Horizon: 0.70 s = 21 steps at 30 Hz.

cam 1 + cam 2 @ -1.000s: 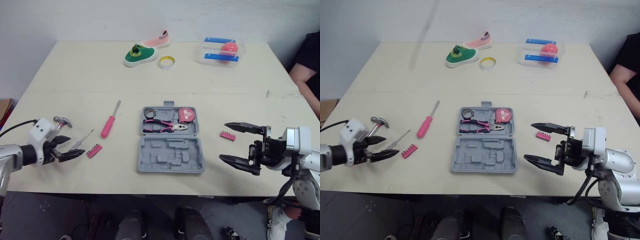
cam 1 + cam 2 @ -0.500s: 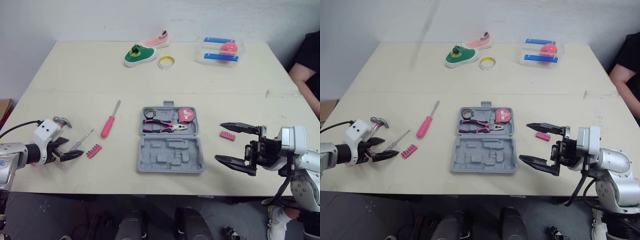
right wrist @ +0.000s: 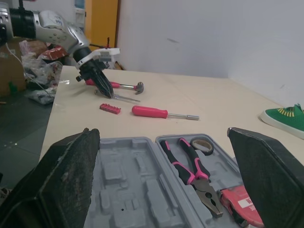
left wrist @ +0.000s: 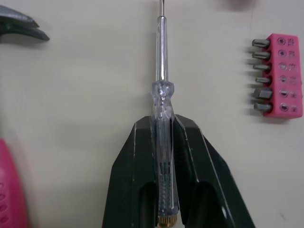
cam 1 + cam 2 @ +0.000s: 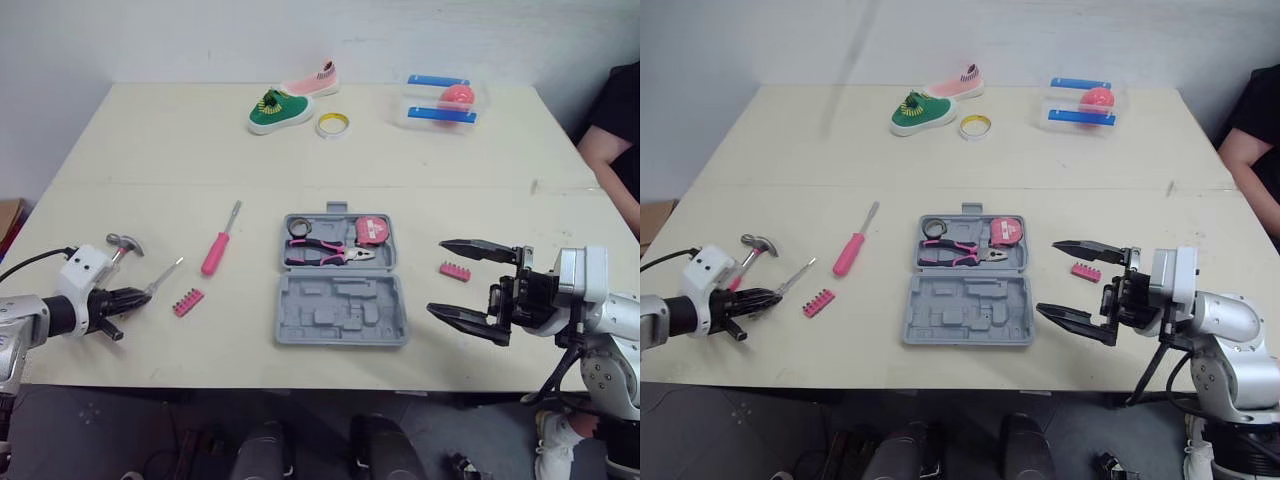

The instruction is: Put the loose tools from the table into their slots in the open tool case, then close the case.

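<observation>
Left pincer [image 5: 140, 295] is clamping the clear screwdriver [image 4: 163, 71] near the surface's [image 5: 300, 150] front edge; right pincer [image 5: 438, 276] gaping wide; two bit strips [image 5: 188, 301] [image 5: 455, 271] lying loose.

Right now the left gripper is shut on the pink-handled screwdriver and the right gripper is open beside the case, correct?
No: the left wrist view shows the left gripper shut on the clear-handled screwdriver; the pink-handled screwdriver lies loose on the table. The right gripper is open beside the case.

One pink screwdriver [image 5: 218, 250], one clear screwdriver [image 4: 162, 90], two bit holders [image 5: 188, 301] [image 5: 455, 271], one hammer [image 5: 124, 243], one tool case [image 5: 340, 312], two shoes [image 5: 280, 108] [image 5: 313, 79].
</observation>
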Tool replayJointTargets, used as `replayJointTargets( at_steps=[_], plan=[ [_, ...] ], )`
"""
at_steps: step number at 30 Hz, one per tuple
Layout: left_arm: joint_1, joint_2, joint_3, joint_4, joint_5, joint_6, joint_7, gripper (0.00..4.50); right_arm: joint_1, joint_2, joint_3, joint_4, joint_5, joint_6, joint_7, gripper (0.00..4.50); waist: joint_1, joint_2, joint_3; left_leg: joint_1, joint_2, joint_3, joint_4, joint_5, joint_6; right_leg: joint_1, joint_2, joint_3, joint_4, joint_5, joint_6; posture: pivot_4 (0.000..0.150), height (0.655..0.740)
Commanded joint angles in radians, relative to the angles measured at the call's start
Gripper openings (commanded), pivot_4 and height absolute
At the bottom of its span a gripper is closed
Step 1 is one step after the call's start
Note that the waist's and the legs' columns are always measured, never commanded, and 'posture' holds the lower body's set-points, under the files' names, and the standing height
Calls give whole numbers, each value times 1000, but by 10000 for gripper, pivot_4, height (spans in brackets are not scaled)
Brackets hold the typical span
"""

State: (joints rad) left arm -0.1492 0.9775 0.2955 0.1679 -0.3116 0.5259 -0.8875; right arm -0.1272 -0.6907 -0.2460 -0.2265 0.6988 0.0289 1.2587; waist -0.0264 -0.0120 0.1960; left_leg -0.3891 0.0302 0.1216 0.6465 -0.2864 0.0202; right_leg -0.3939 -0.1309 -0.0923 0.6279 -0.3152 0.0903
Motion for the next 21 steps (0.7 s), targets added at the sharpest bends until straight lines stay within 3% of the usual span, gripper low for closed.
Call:
replayJointTargets(
  at_steps=[1,7,11,15,21],
  plan=[
    [-42,-4,82,-127,-53,-59,3,243,-5,-7,-36,22,-9,-37,17,45000,3,-1,0,0,0,0,0,0,0,0,0,0,0,0,0,1500,7400],
    [-158,2,-72,-386,-76,-18,-48,243,14,-15,-57,132,-49,-91,51,45000,24,-2,1,-1,-2,0,1,1,-2,1,-1,0,-1,1,2,1500,7400],
    [-269,23,-240,-430,2,-19,-94,243,12,-13,-59,146,-59,-97,46,45000,24,-2,1,-1,-1,1,1,2,-1,1,1,-1,0,1,2,1500,7400],
    [-521,-117,-455,-421,56,121,-64,243,20,-21,-65,154,-68,-96,54,45000,31,-3,1,-1,-1,2,3,3,0,1,4,-7,1,2,3,1500,7400],
    [-723,-221,-707,-327,161,185,-153,243,25,-26,-81,161,-66,-101,61,45000,24,-3,1,-2,-1,3,6,4,2,1,11,-4,0,3,5,1500,7400]
  ],
)
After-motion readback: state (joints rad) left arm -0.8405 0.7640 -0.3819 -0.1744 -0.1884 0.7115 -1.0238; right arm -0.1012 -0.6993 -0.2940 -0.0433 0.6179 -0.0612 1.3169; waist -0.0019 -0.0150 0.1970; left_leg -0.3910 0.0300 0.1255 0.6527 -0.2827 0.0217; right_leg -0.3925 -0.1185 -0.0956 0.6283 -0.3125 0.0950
